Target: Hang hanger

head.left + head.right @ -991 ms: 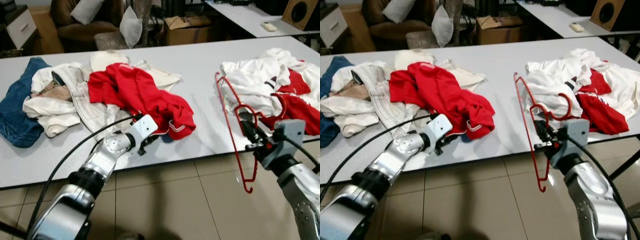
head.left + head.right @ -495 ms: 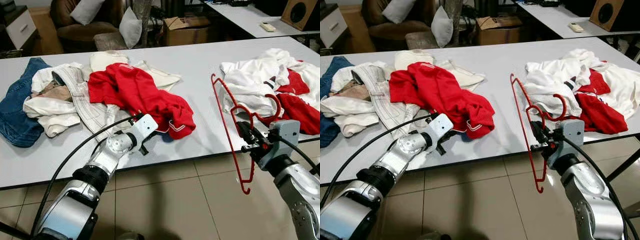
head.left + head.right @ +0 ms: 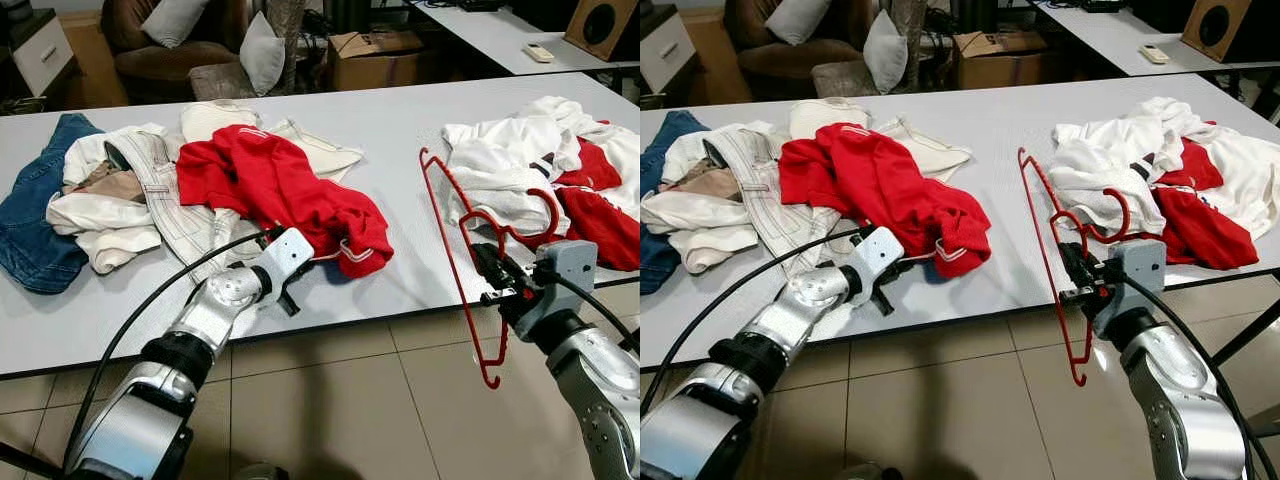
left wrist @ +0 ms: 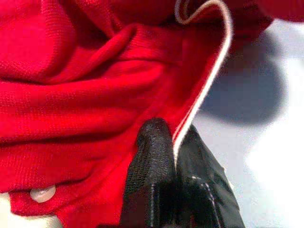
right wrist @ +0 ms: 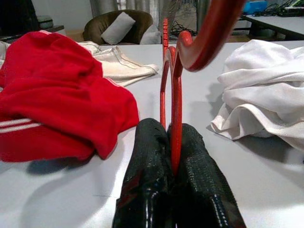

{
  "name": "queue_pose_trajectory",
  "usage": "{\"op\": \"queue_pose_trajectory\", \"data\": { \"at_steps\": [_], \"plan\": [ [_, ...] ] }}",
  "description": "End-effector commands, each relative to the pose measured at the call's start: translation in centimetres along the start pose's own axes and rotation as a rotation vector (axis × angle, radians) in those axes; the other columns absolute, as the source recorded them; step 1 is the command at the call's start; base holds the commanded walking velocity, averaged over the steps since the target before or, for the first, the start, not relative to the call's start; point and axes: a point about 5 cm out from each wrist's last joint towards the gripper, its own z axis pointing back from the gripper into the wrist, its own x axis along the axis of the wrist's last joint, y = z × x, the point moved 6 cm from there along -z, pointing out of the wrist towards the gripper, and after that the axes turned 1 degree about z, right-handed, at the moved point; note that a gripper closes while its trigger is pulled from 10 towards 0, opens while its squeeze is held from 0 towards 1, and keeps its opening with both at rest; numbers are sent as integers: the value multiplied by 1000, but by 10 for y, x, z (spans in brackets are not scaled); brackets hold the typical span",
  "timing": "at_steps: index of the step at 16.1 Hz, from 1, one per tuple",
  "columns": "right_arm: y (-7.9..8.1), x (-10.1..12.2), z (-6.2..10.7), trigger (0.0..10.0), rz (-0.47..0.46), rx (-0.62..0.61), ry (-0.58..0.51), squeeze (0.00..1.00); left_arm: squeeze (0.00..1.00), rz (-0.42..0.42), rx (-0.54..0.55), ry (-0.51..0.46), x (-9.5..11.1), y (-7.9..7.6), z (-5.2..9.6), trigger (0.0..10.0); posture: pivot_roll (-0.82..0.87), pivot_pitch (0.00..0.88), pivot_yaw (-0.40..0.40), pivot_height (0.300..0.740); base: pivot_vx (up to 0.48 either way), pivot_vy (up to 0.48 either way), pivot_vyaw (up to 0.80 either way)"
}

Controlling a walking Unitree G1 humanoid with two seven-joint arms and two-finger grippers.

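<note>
At the tabletop's (image 3: 400, 130) near edge, the right gripper (image 3: 497, 284) is clamped on the red hanger (image 3: 455, 245), holding it upright just off the edge, beside the white and red pile. The left gripper (image 4: 173, 154) pinches the white-trimmed hem of the red shirt (image 3: 280, 190) near the middle. Both pieces are gripped; threading the hanger into the shirt appears not yet begun.

red hanger (image 3: 470, 262) shifted slightly leftward, perhaps raised

Open lane: bare table (image 3: 400, 150) between the piles.
Left block: red shirt (image 3: 290, 190).
Right block: white clothes (image 3: 510, 160).
</note>
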Motion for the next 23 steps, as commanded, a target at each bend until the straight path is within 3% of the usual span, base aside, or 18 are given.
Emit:
{"op": "queue_pose_trajectory", "data": {
  "at_steps": [1, 2, 3, 5, 8, 11, 13, 15, 16, 17, 19, 23],
  "plan": [
    [9, 14, 7, 10000, -3, 78, -48, 0, 0, 101, -110, -70, 16, -3, 10, 0, -180, 0, 42, 740, 0, 0, 0],
    [17, 20, 11, 10000, -28, 145, -71, 0, 0, 166, -187, -123, 30, -6, 17, 0, -178, 0, 41, 740, 0, 0, 0],
    [43, 33, 25, 10000, -66, 347, -96, 0, 0, 260, -369, -268, 71, -7, 44, 0, -170, 0, 40, 740, 0, 0, 0],
    [62, 37, 37, 10000, -59, 491, -84, 0, 0, 299, -460, -391, 107, 3, 68, 0, -163, 0, 42, 740, 0, 0, 0],
    [78, 47, 51, 10000, -131, 630, -103, 0, 0, 469, -425, -667, 171, 49, 99, 0, -159, 0, 53, 740, 0, 0, 0],
    [81, 42, 58, 10000, -181, 670, -81, 0, 0, 595, -410, -829, 205, 69, 117, 0, -140, 0, 63, 740, 0, 0, 0],
    [81, 41, 58, 10000, -183, 668, -75, 0, 0, 593, -407, -824, 207, 69, 117, 0, -136, 0, 66, 740, 0, 0, 0],
    [83, 42, 60, 10000, -203, 685, -77, 0, 0, 602, -251, -750, 201, 82, 103, 0, -138, 0, 79, 740, 0, 0, 0],
    [84, 42, 64, 10000, -215, 694, -75, 0, 0, 593, -229, -714, 198, 82, 98, 0, -139, 0, 82, 740, 0, 0, 0],
    [86, 42, 69, 10000, -228, 709, -72, 0, 0, 520, -184, -659, 194, 81, 91, 0, -137, 0, 86, 740, 0, 0, 0],
    [77, 37, 73, 10000, -205, 670, -46, 0, 0, 195, -44, -458, 175, 80, 73, 0, -135, 0, 93, 740, 0, 0, 0],
    [60, 44, 79, 10000, -167, 614, -60, 0, 0, 11, 106, -259, 153, 95, 58, 0, -139, 0, 114, 740, 0, 0, 0]
  ]
}}
